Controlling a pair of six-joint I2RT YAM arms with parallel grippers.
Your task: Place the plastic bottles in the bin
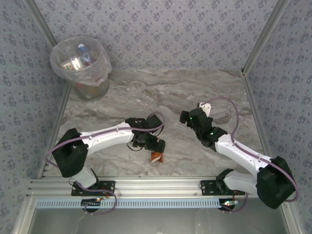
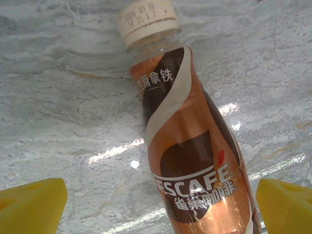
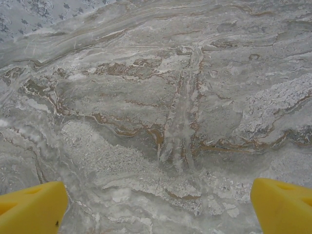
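Plastic bottles [image 2: 190,161]: one on table [image 1: 195,92], at least two in bin [image 1: 90,90].

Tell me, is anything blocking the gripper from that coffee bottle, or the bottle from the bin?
Nothing visible does. The open left gripper hangs right above the coffee bottle, and bare marble table lies between the bottle and the bin in the far left corner.

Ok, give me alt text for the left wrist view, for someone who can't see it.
A brown-and-white Nescafe bottle with a cream cap lies on the grey marble table. The open left pincer frames it, one yellow fingertip at each lower corner.
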